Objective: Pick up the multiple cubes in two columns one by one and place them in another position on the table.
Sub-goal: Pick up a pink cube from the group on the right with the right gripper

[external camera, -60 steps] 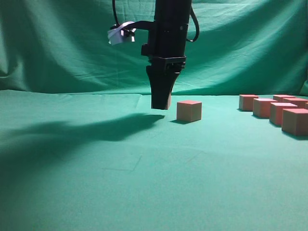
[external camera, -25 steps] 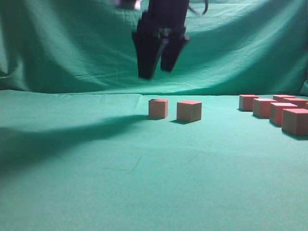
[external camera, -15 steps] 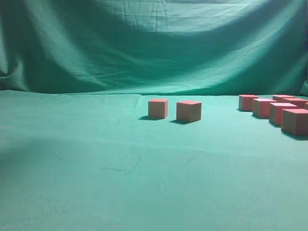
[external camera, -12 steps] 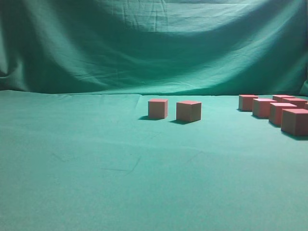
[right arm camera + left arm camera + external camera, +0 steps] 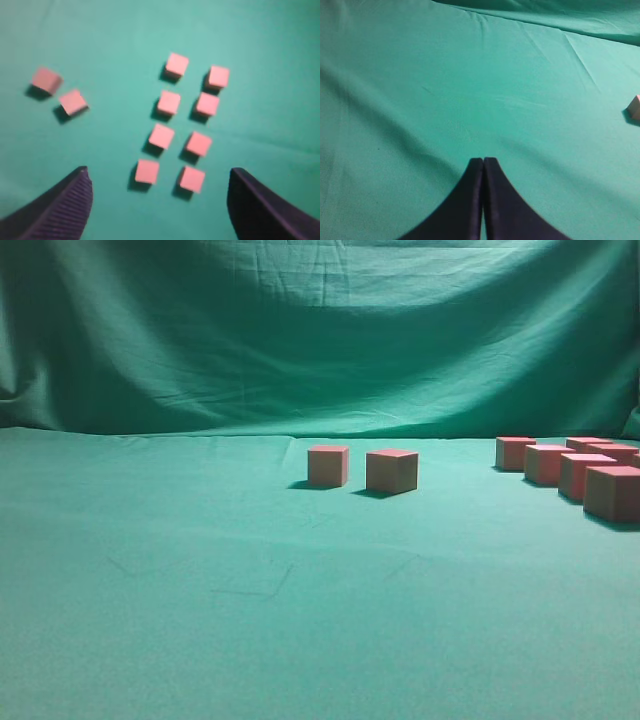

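Two cubes (image 5: 328,466) (image 5: 392,471) stand side by side on the table (image 5: 300,620) at mid-distance. Several more cubes (image 5: 586,475) stand in rows at the right edge. The right wrist view looks down from high on the cubes in two columns (image 5: 182,125), with the separate pair (image 5: 73,102) to their left. My right gripper (image 5: 160,175) is open and empty, well above them. My left gripper (image 5: 483,161) is shut and empty over bare cloth; one cube corner (image 5: 635,106) shows at the right edge of its view. Neither gripper shows in the exterior view.
A draped green cloth backdrop (image 5: 320,340) hangs behind the table. The cloth has slight wrinkles (image 5: 580,60) in the left wrist view.
The black gripper let go of a cube beside the lone middle cube, opened, rose and left the exterior view. Its shadow on the cloth is gone. The cubes have not moved since.
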